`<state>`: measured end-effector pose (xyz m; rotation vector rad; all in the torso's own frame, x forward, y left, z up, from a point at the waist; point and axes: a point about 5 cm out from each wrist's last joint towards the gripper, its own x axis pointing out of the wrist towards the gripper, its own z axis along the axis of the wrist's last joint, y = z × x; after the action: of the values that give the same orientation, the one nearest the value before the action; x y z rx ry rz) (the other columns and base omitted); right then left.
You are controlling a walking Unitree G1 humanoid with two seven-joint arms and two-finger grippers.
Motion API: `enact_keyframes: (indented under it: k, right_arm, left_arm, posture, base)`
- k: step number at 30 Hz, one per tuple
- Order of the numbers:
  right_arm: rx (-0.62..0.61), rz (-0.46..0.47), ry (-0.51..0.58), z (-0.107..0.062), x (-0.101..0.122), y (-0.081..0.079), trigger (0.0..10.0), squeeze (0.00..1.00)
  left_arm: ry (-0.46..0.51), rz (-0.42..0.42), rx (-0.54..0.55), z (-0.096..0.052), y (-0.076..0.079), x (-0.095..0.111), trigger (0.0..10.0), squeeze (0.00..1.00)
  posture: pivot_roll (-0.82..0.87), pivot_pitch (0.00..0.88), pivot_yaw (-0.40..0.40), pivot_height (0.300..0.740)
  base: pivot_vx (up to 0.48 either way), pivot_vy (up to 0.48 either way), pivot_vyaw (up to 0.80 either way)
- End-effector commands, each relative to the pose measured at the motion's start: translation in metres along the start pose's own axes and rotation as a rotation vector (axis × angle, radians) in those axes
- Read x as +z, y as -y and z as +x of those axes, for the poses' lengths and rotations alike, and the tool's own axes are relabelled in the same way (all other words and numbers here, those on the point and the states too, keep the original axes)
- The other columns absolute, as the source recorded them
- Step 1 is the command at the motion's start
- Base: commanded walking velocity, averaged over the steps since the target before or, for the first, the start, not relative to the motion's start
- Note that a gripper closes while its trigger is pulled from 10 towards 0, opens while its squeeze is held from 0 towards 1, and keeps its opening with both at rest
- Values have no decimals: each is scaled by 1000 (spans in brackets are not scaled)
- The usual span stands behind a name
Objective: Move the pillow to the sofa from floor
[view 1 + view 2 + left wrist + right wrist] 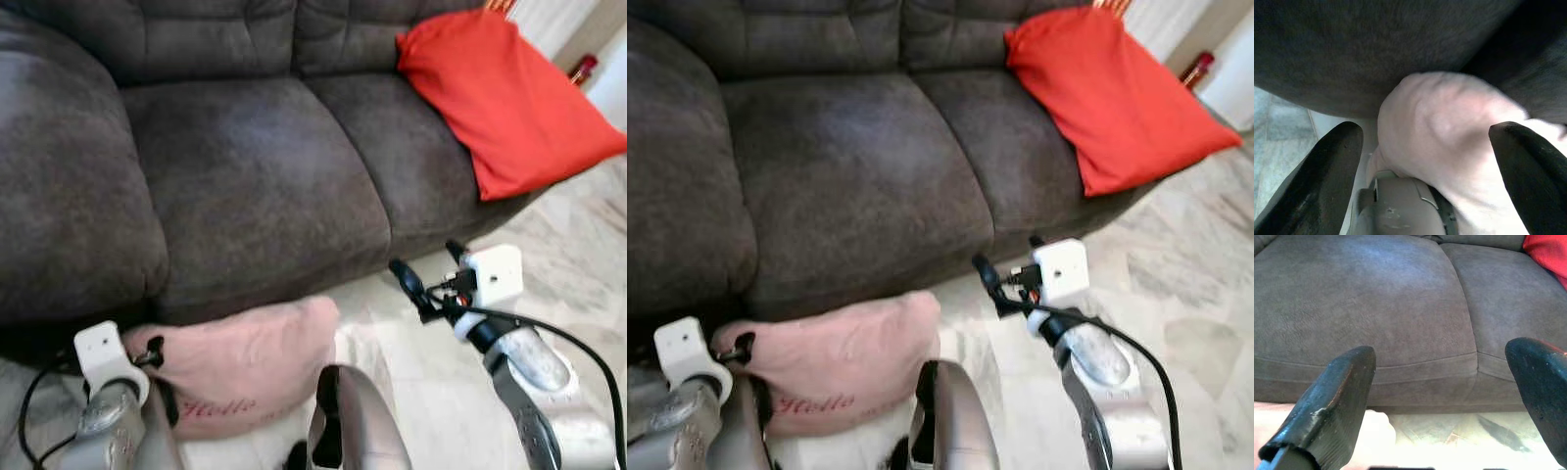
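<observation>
Down on the floor (pixel 578 245) against the sofa (pixel 255 166) front: pink pillow (pixel 245 362), not yet lifted. Left gripper (pixel 1425 147) spread wide around one corner, unclosed. Right gripper (pixel 1444 382) likewise wide, empty, facing the seat cushion. Red pillow (pixel 509 98) already on the seat.

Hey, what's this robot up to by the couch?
It is after the pink pillow that lies on the floor against the front of the grey sofa. The left gripper is open, its fingers on either side of one end of the pillow, not closed on it. The right gripper hangs open in the air near the sofa's front edge, holding nothing. A red pillow already lies on the sofa's right end.
</observation>
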<state>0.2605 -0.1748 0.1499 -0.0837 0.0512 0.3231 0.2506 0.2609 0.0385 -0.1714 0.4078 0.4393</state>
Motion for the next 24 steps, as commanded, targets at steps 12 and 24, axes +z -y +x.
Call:
enact_keyframes:
  k: [12, 24]
  right_arm:
    - [-16, -41, -12, -14, 8, 13, 10000, 0]
    - [-3, -88, -46, -24, 15, 24, 10000, 0]
  left_arm:
    - [-6, -56, -70, 19, 16, -15, 10000, 0]
    - [-101, -45, -75, 28, 21, -35, 10000, 0]
  posture:
    - [-53, 211, -329, 535]
    - [-113, 222, -379, 535]
  base:
    - [0, 0, 0]
    - [0, 0, 0]
